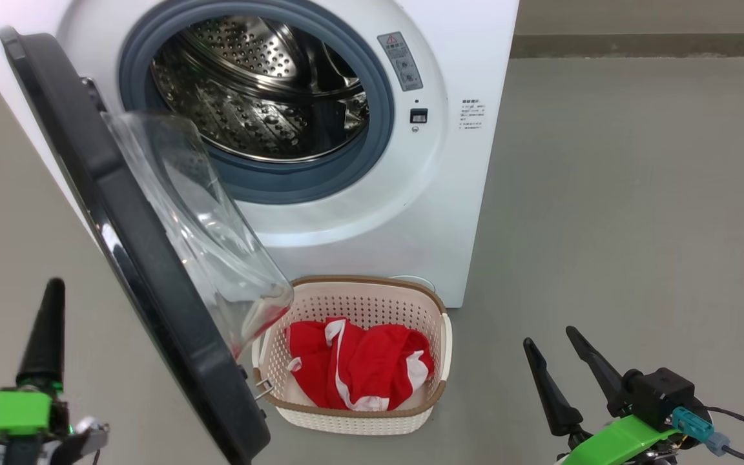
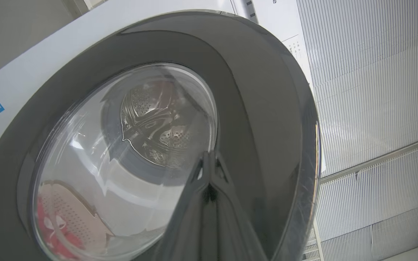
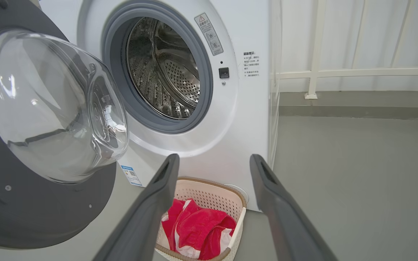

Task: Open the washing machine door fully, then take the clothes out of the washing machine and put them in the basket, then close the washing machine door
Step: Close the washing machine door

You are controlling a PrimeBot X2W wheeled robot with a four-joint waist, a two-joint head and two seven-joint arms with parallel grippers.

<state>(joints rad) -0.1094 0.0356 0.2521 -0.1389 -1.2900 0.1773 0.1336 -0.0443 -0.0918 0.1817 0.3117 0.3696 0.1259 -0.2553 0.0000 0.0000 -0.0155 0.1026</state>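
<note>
Washer open, clothes in the basket, one gripper clenched and one spread.

The left gripper point(image 1: 53, 290), its two dark fingers pressed together, points at the outer face of the large round, glossy black-rimmed washing machine door point(image 1: 152, 278) just to its right. The door hangs wide open from the big white front-loading washing machine point(image 1: 475, 64). Ahead and left of the right gripper point(image 1: 547, 337), whose fingers stand spread with nothing between them, the small cream perforated plastic basket point(image 1: 346, 420) sits on the grey floor point(image 1: 637, 226). The bright red, white-trimmed clothes point(image 1: 359, 368) are heaped inside it.
</note>
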